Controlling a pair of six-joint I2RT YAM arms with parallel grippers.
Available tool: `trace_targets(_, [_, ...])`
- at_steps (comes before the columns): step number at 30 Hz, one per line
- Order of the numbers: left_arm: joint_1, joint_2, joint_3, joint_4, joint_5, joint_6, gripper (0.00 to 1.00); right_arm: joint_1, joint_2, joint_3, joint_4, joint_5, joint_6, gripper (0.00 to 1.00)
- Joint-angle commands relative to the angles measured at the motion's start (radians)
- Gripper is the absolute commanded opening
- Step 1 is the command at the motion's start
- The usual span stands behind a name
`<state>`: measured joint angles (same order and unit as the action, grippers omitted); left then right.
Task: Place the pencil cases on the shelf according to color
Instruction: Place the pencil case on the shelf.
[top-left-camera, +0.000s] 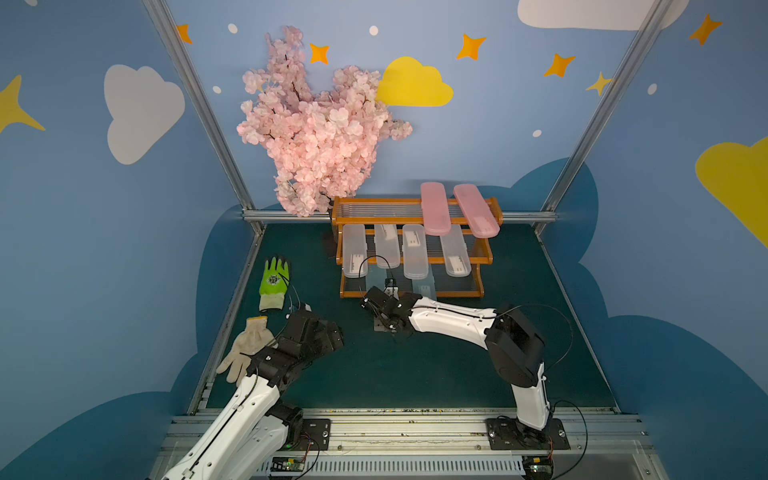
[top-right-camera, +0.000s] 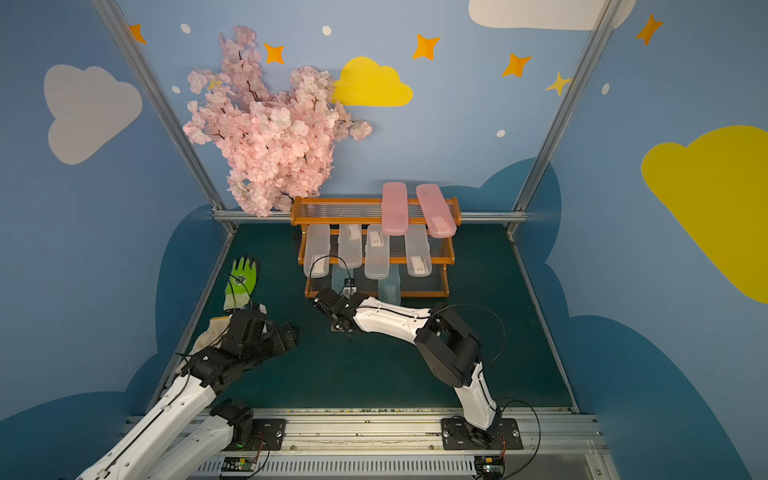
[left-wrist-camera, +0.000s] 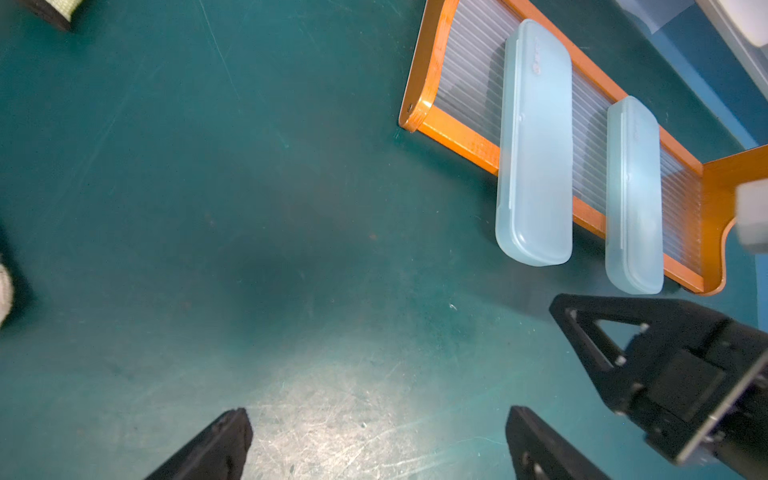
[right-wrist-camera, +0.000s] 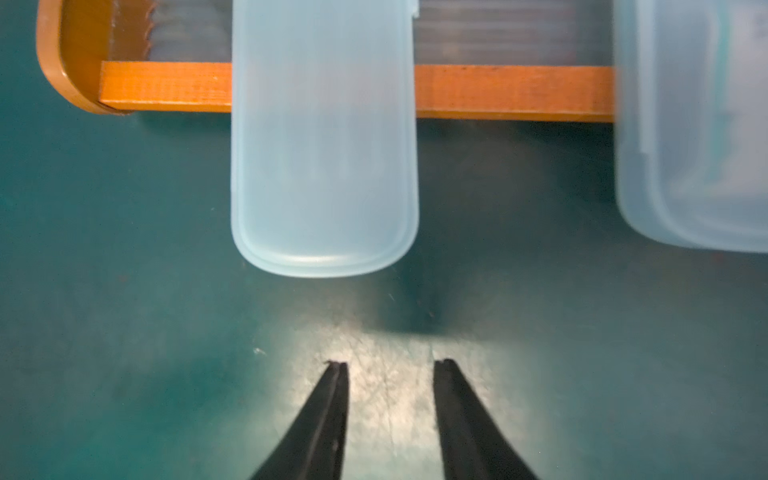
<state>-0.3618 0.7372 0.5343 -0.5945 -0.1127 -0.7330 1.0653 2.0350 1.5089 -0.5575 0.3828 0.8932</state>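
Green mat (top-left-camera: 415, 374): shelf (top-left-camera: 415, 206), 2 gloves (top-left-camera: 272, 282), perhaps touching.

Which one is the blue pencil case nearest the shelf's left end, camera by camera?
Top views: blue case on the bottom tier, half under clear cases.
Left wrist: the case nearer the shelf's rounded end.
Right wrist: the case ahead of the right pincer.
Shared landmark: that rounded orange shelf end.

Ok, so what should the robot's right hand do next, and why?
Probably just draw the right gripper back from the shelf. It sits empty, jaws slightly apart, just in front of the blue cases on the bottom tier. The sorting looks done: two pink cases lie on top and four clear cases in the middle.
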Motion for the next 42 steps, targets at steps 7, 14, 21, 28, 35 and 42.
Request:
trace_targets(7, [0.002,0.004,0.0,-0.025,0.022,0.004,1.0,-0.015,0.141,0.112,0.086,0.023,-0.048,0.35])
trace_targets(14, [0.003,0.011,0.006,-0.017,0.015,0.009,1.0,-0.019,0.132,0.126,0.125,0.042,-0.131,0.34])
trace_targets(21, [0.002,-0.009,0.068,-0.096,-0.048,0.031,1.0,-0.011,0.067,0.079,0.089,0.022,-0.136,0.61])
trace_targets(28, [0.001,-0.081,0.09,-0.142,-0.144,0.026,1.0,0.036,-0.039,0.014,0.021,0.046,-0.138,0.98])
trace_targets(35, [-0.006,-0.1,0.107,-0.088,-0.198,0.083,1.0,0.1,-0.291,-0.212,-0.025,0.189,-0.071,0.99])
trace_targets(42, [-0.008,-0.143,0.134,0.043,-0.341,0.176,1.0,0.105,-0.675,-0.458,-0.102,0.457,-0.148,0.99])
